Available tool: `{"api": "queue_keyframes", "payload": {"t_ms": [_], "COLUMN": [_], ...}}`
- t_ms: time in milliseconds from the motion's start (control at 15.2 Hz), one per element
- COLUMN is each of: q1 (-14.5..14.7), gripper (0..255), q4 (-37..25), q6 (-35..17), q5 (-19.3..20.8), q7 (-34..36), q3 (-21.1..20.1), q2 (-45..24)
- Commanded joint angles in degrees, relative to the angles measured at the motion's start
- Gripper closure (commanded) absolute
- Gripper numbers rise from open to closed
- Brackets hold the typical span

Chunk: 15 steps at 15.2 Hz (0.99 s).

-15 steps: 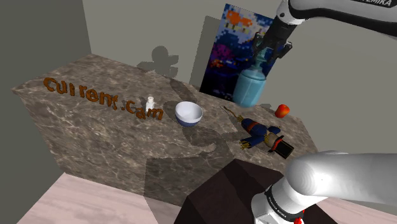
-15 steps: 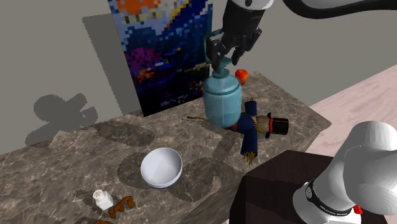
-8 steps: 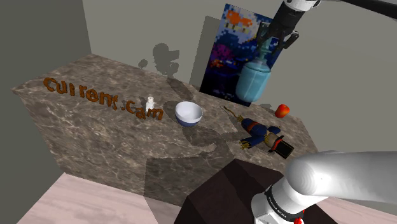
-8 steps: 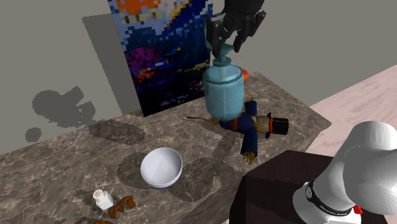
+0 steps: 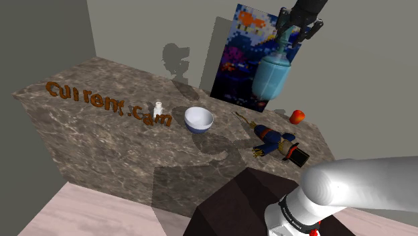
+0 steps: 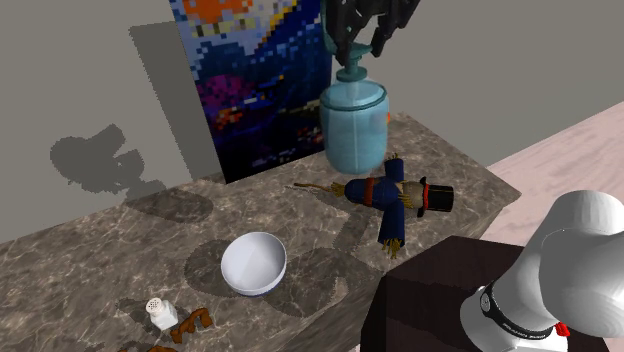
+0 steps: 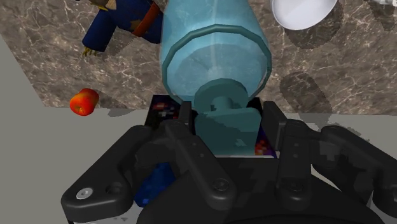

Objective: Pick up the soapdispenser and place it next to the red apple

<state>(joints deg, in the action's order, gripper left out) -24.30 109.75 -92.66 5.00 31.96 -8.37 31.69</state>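
The soap dispenser (image 5: pixel 272 76) is a pale blue round bottle with a pump top, hanging in the air above the marble counter (image 5: pixel 100 134). My black gripper (image 5: pixel 297 33) is shut on its pump head, high in front of the pixel poster (image 5: pixel 241 60). In the second exterior view the soap dispenser (image 6: pixel 354 125) hangs under the gripper (image 6: pixel 355 55), clear of the counter. The wrist view has the fingers (image 7: pixel 184 121) clasping the pump of the soap dispenser (image 7: pixel 213 60). The red apple (image 5: pixel 297 116) lies near the counter's far right corner, also seen as the apple (image 7: pixel 83 102) beside the bottle.
A scarecrow doll (image 5: pixel 276 141) with a black hat lies on the counter near the apple. A white bowl (image 5: pixel 199 120) sits mid-counter, with a small white shaker (image 5: pixel 159 106) and brown letters (image 5: pixel 107 102) further to the shoulder view's left. The dark stand (image 5: pixel 234 208) is at lower right.
The gripper has risen with the soap dispenser, lifting it further above the counter and higher in front of the poster.
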Motion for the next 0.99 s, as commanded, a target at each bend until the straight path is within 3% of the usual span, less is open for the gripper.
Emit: {"api": "queue_keyframes", "payload": {"t_ms": [0, 528, 924], "q1": [-0.1, -0.5, -1.9], "gripper": [255, 255, 255], "q4": [-2.4, -11.3, -4.7], "q6": [1.6, 7.1, 1.9], "q5": [0.1, 0.4, 1.4], "q7": [-0.2, -0.6, -8.3], "q3": [0.0, -0.3, 6.5], "q2": [-0.8, -4.1, -1.9]}}
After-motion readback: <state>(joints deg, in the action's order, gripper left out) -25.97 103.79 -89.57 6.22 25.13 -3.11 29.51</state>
